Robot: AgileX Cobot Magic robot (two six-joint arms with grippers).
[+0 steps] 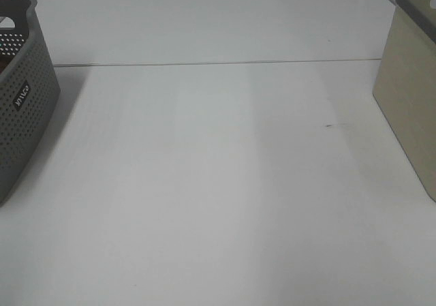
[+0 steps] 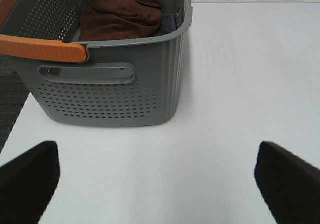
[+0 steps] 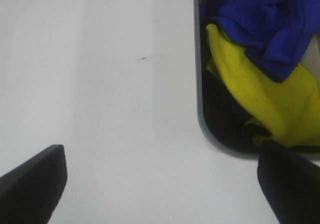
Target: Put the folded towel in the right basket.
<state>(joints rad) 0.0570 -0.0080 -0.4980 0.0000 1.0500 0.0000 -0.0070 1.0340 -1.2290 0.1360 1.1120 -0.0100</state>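
We see a white bench [image 1: 218,183], a grey perforated basket [image 1: 20,108] at its left edge and a beige basket [image 1: 409,95] at its right.

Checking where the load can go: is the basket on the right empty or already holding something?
Not empty. The right basket already holds a blue cloth and a yellow cloth.

2 baskets: grey [image 1: 20,95], beige [image 1: 412,88]. Cloths include: brown [image 2: 122,14], blue [image 3: 260,19], yellow [image 3: 260,99].
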